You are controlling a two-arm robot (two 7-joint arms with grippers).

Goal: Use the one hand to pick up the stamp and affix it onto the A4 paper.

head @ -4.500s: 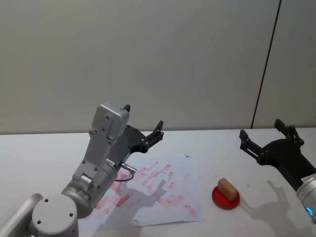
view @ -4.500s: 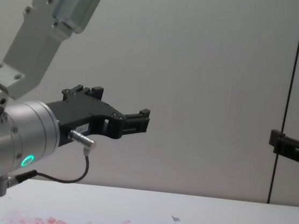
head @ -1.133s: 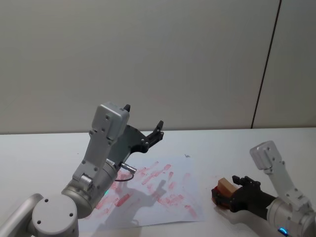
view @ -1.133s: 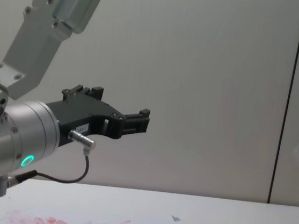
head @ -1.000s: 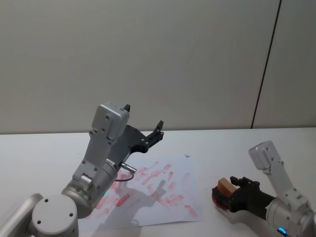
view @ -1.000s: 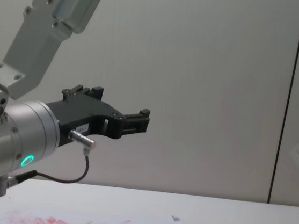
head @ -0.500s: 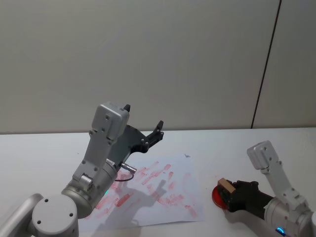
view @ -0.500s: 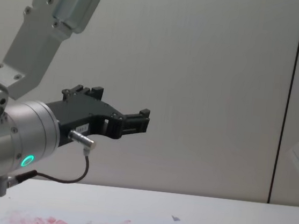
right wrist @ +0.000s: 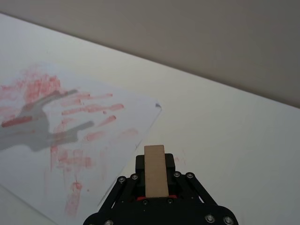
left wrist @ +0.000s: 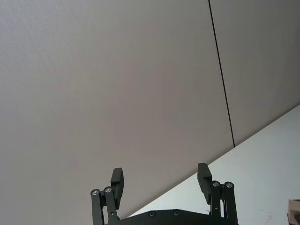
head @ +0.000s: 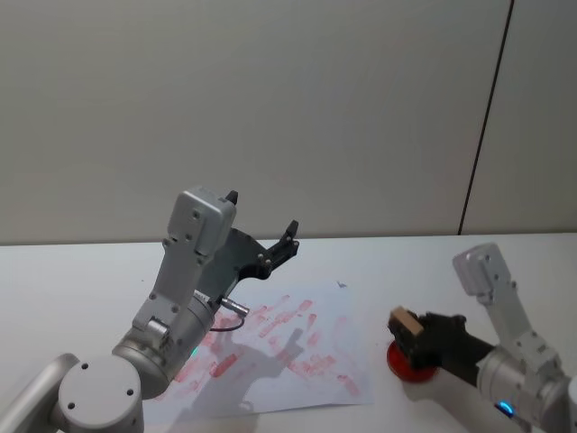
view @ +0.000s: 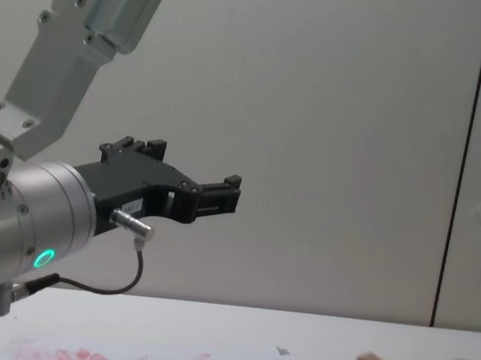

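The jaws of the right gripper (head: 407, 327) are closed narrowly on the stamp (head: 403, 318), which is gripped by its sides with its pale top exposed. The stamp is held clear of the bench (head: 90, 271), just above a red round pad (head: 401, 368), near the right edge of the A4 paper (head: 315, 316) but not over it. The right arm is extended low across the bench from the right, with its silver link angled upward behind the wrist. The left gripper (head: 261, 213) is held raised over the paper and pointed toward the wall, its jaws spread wide with nothing between them. The pad is partly covered by the right gripper, and in the chest view that gripper is cut off at the lower edge.
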